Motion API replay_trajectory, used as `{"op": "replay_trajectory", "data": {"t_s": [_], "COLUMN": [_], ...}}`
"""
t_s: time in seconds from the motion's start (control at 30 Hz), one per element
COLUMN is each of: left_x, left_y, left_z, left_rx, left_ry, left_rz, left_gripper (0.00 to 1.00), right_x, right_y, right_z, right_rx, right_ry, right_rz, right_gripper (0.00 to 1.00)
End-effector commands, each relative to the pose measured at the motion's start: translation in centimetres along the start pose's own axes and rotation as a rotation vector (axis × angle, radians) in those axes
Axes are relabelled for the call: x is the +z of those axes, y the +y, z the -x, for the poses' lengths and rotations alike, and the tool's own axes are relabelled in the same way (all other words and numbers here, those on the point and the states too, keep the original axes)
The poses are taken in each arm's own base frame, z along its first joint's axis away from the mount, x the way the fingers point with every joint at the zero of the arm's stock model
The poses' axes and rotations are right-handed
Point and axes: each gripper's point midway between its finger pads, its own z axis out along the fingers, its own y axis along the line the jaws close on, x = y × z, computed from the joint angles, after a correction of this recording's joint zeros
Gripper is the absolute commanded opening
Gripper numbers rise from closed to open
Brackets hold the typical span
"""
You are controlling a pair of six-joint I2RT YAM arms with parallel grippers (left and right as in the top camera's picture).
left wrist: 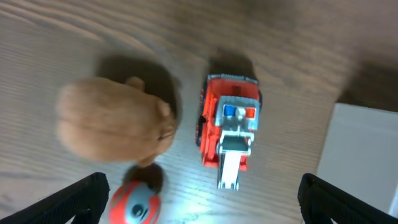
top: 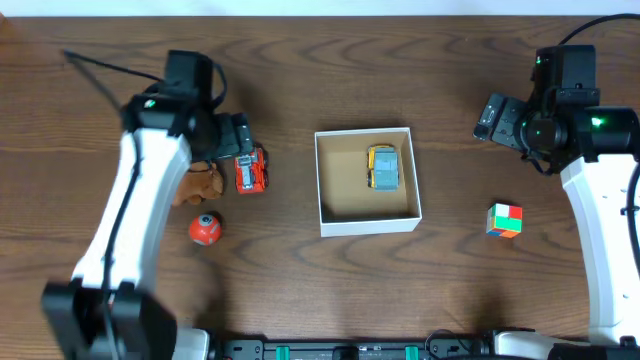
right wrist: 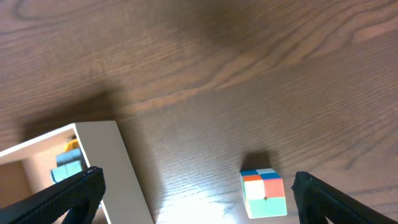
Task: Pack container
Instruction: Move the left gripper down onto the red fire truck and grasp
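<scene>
your container (top: 367, 226) sat near the middle of the counter (top: 320, 300). it was a shallow square box of thin cardboard, white on its walls and brown inside. in it, toward the far right corner, lay a small boxy toy car (top: 383, 167), yellow and grey-blue. the counter was dark wood with a clear grain.

left of the container lay a red, hard-looking toy fire truck (top: 250, 171). a soft, rounded brown plush toy (top: 203, 184) sat just beside it, and a smooth orange-red ball (top: 205, 229) lay toward the near edge. right of the container, well apart, stood a small cube (top: 505, 220) with coloured square faces.

your left fingers (left wrist: 78, 198) stood wide over the truck and plush, holding and touching nothing. your right fingers (right wrist: 348, 200) were also wide and empty, above bare counter between the container's wall and the cube.
</scene>
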Motion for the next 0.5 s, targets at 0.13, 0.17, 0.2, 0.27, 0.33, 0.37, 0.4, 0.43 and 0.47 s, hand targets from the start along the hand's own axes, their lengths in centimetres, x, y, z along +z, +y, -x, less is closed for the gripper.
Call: {"op": "replay_trajectory", "data": {"t_s": [0.13,0.17,0.2,0.27,0.33,0.37,0.4,0.43,0.47], "left_x": [5.1,5.7,6.1,7.1,8.1,8.5,8.9,9.3,9.8], "left_y": [-2.4,-2.7,-3.0,-3.5,-3.8,-3.9,-3.8,-3.8,-3.7], "left_z": [-0.5,-0.5,-0.6,-0.8,-1.1,-1.2,-1.3,-1.5,-1.6], "left_rx": [0.048,0.056,0.063,0.076,0.085,0.087,0.087,0.087,0.086], "left_ry": [0.099,0.106,0.109,0.122,0.14,0.148,0.158,0.167,0.178], "left_rz": [-0.004,-0.004,-0.004,-0.002,0.003,0.005,0.01,0.014,0.018], "left_gripper": [0.98,0.98,0.98,0.98,0.98,0.98,0.98,0.98,0.98], "right_x": [0.2,0.2,0.2,0.2,0.2,0.2,0.2,0.2,0.2], "right_y": [-0.1,-0.1,-0.1,-0.1,-0.2,-0.2,-0.3,-0.3,-0.3], "right_z": [-0.1,-0.1,-0.1,-0.2,-0.3,-0.4,-0.5,-0.6,-0.7], "right_rx": [-0.024,-0.025,-0.025,-0.026,-0.026,-0.026,-0.027,-0.028,-0.034], "right_ry": [0.009,0.011,0.012,0.016,0.021,0.025,0.029,0.033,0.036], "right_rz": [-0.001,-0.002,-0.002,-0.003,-0.005,-0.007,-0.009,-0.011,-0.011], "right_gripper": [0.99,0.99,0.99,0.99,0.99,0.99,0.99,0.99,0.99]}}
